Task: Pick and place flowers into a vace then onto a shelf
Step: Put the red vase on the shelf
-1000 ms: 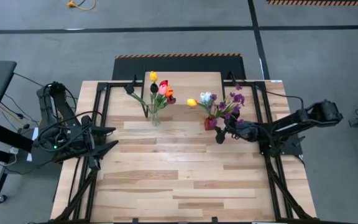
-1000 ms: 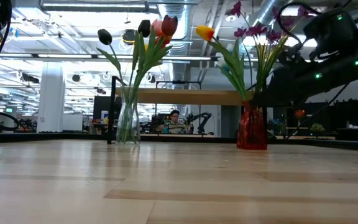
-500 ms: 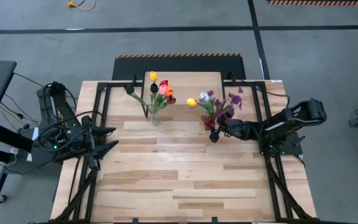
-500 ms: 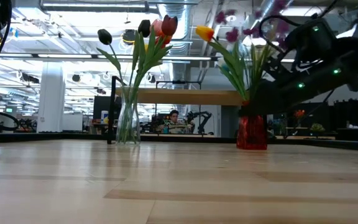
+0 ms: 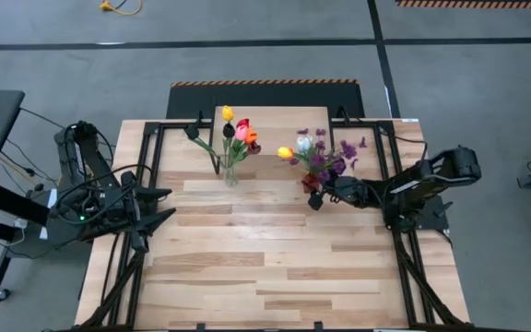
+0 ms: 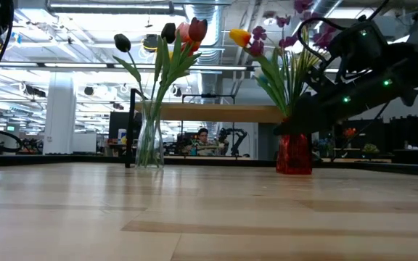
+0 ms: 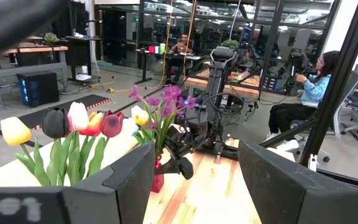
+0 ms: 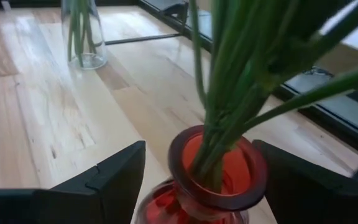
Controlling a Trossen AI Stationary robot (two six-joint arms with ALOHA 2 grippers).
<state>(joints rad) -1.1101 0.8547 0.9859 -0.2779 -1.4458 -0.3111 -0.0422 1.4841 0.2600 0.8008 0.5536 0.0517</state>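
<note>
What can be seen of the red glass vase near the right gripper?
The red translucent glass vase has a round thick rim and a textured body that widens below the neck. It stands upright on the wood-plank table, right of the clear glass vase. Green stems of a yellow tulip, a white tulip and purple blossoms fill its mouth. The right gripper is open, one finger on each side of the vase; contact is not clear.

Wood-plank table (image 5: 247, 267) w/ clear vase (image 5: 231, 175) & red vase (image 6: 294, 154) standing on it.
</note>
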